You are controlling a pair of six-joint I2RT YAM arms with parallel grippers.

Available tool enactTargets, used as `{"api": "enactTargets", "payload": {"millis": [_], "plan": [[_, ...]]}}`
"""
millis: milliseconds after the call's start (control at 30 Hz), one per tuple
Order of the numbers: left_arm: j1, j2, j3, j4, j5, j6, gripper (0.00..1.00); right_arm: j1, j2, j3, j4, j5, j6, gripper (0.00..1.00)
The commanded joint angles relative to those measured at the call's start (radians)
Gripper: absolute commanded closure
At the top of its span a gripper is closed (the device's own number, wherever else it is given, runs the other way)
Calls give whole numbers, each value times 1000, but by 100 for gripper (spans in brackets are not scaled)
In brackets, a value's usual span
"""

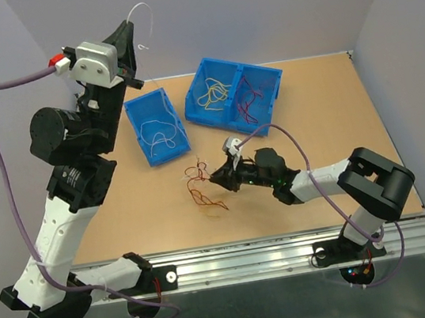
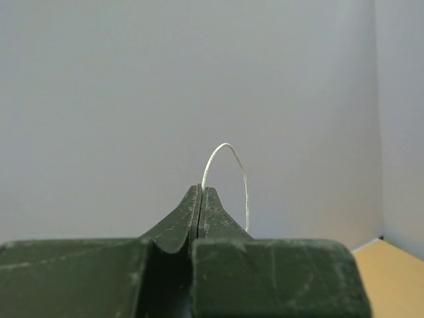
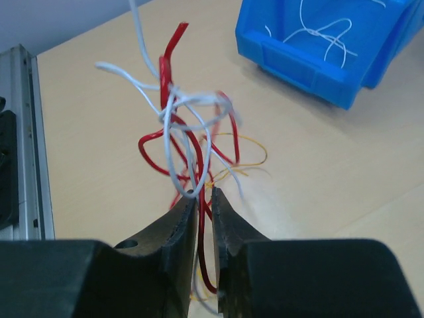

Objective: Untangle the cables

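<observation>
The left gripper (image 1: 127, 29) is raised high over the far left corner of the table (image 1: 335, 124), above and to the left of the bins. In the left wrist view its two fingers are pressed flat together at the left gripper (image 2: 201, 189), pinching a single white cable (image 2: 228, 147). The cable rises from the tips in a narrow arch and drops down the right side of the fingers. From above, the same white cable (image 1: 143, 6) curves up and to the right of the tips, in the air.

The right gripper (image 1: 215, 178) sits low near the middle of the table, pointing left, its tips at the right edge of the tangle (image 1: 201, 189). In the right wrist view the right gripper (image 3: 204, 195) has its fingers drawn almost together, with a thin slit between them. A red strand runs down through that slit, so it is closing on the tangle (image 3: 189, 126). Red, white and yellow strands knot together just beyond the tips.

Beyond the tangle stands a small blue bin (image 1: 168, 157) holding white cables (image 1: 159, 131). To its right, a larger blue bin (image 1: 204, 115) holds yellow cables (image 1: 213, 95) in its left compartment and red cables (image 1: 247, 94) in its right.
</observation>
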Motion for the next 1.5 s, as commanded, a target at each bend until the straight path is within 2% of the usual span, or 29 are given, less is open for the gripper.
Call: {"api": "enactTargets", "payload": {"millis": [0, 100, 233, 400, 500, 633, 667, 733, 767, 800, 833, 900, 933, 967, 1000, 1033, 1167, 1467], "plan": [[-5, 17, 121, 94, -95, 51, 100, 9, -12, -51, 39, 38, 0, 79], [-6, 68, 222, 63, -101, 65, 100, 7, -7, -79, 39, 69, 7, 80], [-5, 91, 279, 54, -77, 53, 100, 9, -19, -108, 42, 98, 19, 81], [-5, 91, 296, 72, -95, 57, 100, 9, -62, -111, 45, 95, 31, 99], [-5, 102, 338, 100, -163, 94, 100, 9, -82, -128, 45, 129, 40, 99], [-5, 73, 311, 173, -200, 134, 100, 9, -128, -156, 45, 173, 51, 99], [-5, 68, 294, 173, -194, 134, 100, 9, -136, -157, 45, 175, 54, 96], [-5, 48, 268, 173, -161, 120, 100, 9, -153, -157, 45, 161, 60, 79], [-6, 43, 247, 177, -149, 115, 100, 9, -171, -156, 45, 155, 62, 68], [-6, 40, 234, 177, -129, 109, 100, 9, -180, -156, 47, 147, 63, 46], [-6, 31, 222, 177, -117, 85, 100, 9, -188, -150, 47, 132, 63, 37], [-5, 19, 164, 178, -44, 68, 100, 9, -209, -136, 47, 82, 63, 23], [-5, 10, 143, 178, -17, 51, 100, 9, -214, -127, 47, 62, 59, 20], [-6, 3, 100, 178, 21, 42, 100, 10, -219, -105, 47, 37, 59, 13], [-6, -1, 81, 180, 30, 30, 100, 10, -216, -93, 47, 5, 57, 10], [-6, -6, 67, 180, 38, 20, 100, 13, -214, -81, 47, -6, 57, 4], [-8, -6, 14, 181, 44, 2, 100, 24, -199, 14, 36, -20, 45, 0], [-9, -12, -19, 187, 60, -29, 100, 32, -159, 287, -84, -6, -33, 0]]}}
